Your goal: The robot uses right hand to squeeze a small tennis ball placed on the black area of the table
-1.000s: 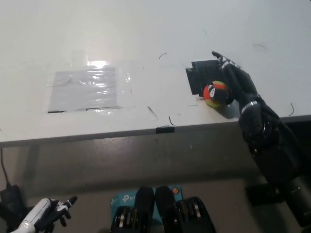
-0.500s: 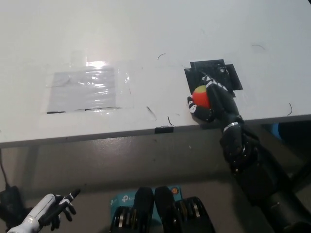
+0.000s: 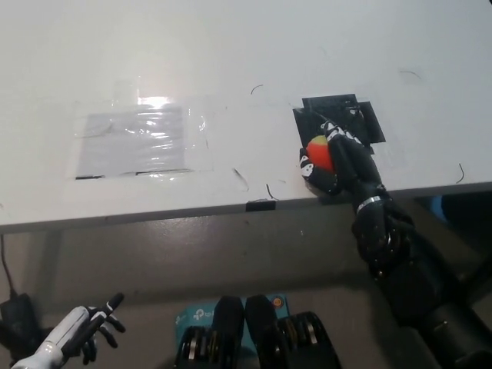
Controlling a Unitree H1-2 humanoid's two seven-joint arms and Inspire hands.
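Here, right hand (image 3: 338, 157) (black fingers (image 3: 317, 175)) grips ball (image 3: 318, 151).

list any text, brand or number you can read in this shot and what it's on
"tp-link": partly legible white logo on the teal box on the floor below the table edge; half hidden, so not certain.
Ball in the right hand: no readable print.
Black patch and taped plastic sheet: no text.

Ball (image 3: 317, 152) in right hand (image 3: 342, 163) on table's (image 3: 231, 61) near edge, patch (image 3: 342, 117) just behind.
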